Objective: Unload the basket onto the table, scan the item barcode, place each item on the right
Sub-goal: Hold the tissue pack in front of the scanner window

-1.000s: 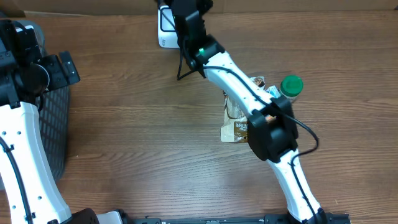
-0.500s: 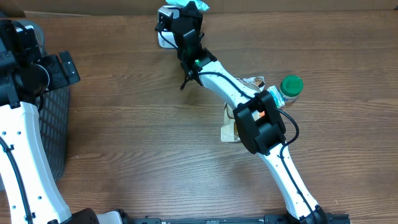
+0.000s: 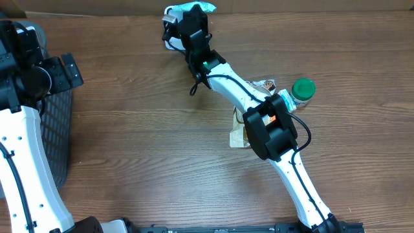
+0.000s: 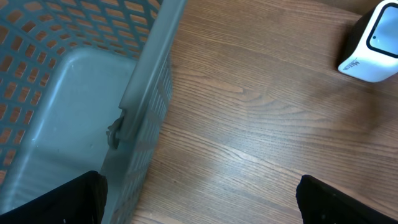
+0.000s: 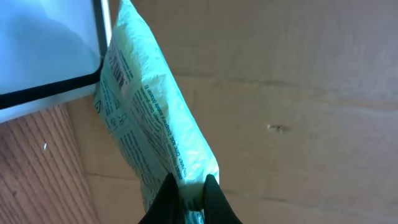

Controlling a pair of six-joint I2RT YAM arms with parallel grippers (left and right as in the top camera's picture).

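Basket [image 4: 149, 81]: grey mesh, at the left edge of the desk [image 3: 129, 142].
Left jaws: spread wide, gripping nothing, over the basket's rim.
Scanner [image 4: 373, 43]: white, at the desk's far edge.
Packet [image 5: 149, 106]: pale green, its printed side just beside the scanner's face, one end pinched in the right jaws.
Right jaws: clamped tight on the packet.
Jar [image 3: 303, 90]: green-lidded, well right of the scanner.

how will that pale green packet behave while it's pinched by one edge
Probably light: the right gripper holds the packet by one thin edge. Likely floppy, since its film looks crinkled and bowed. It could swing beside the scanner.
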